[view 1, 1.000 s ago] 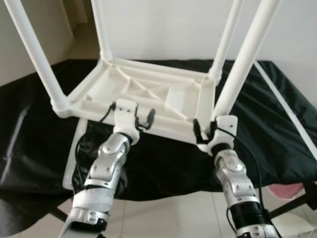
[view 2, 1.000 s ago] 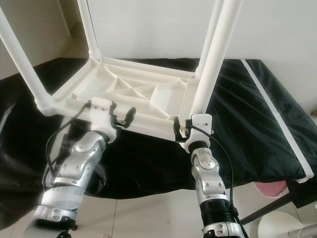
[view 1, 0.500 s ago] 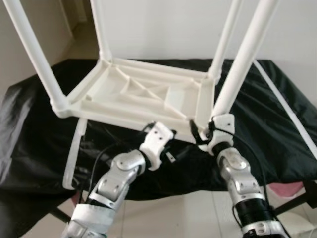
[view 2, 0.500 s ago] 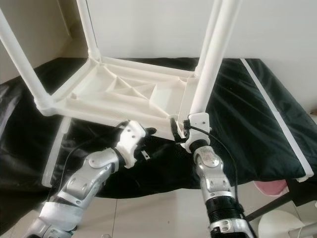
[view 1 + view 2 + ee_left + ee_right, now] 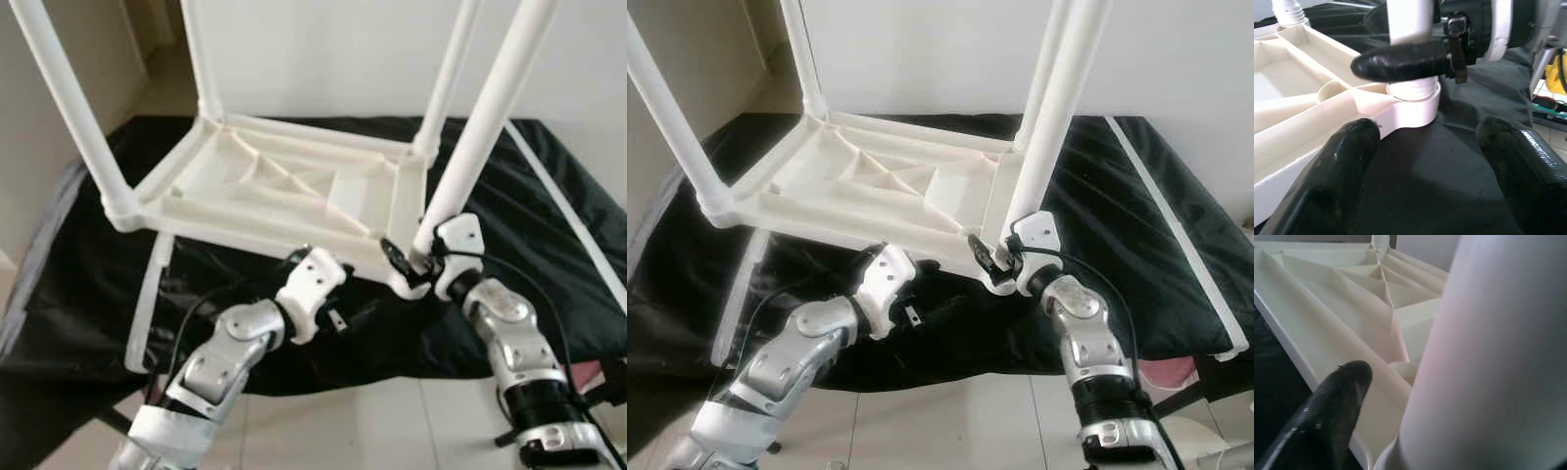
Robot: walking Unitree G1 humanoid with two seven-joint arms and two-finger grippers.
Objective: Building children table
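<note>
A white plastic children's table (image 5: pixel 294 186) lies upside down on a black cloth (image 5: pixel 88 264), with its legs pointing up. My right gripper (image 5: pixel 407 259) is open around the near right leg (image 5: pixel 480 127), just above its threaded socket (image 5: pixel 1413 93) at the table's corner. One of its fingers (image 5: pixel 1405 61) crosses in front of the leg. My left gripper (image 5: pixel 919 289) is open, just below the table's front edge, facing that same corner. Its fingers (image 5: pixel 1342 161) are spread wide over the cloth and hold nothing.
A long white bar (image 5: pixel 568 220) lies along the right side of the cloth. Another white bar (image 5: pixel 147 304) lies under the table's left end. Pale tiled floor (image 5: pixel 372 421) lies below the cloth's front edge, and something pink (image 5: pixel 568 377) sits at the lower right. A wall stands behind.
My left gripper left the table's front edge and moved right and down toward the near right corner. My right forearm swung outward to the right while its gripper stayed at the leg.
</note>
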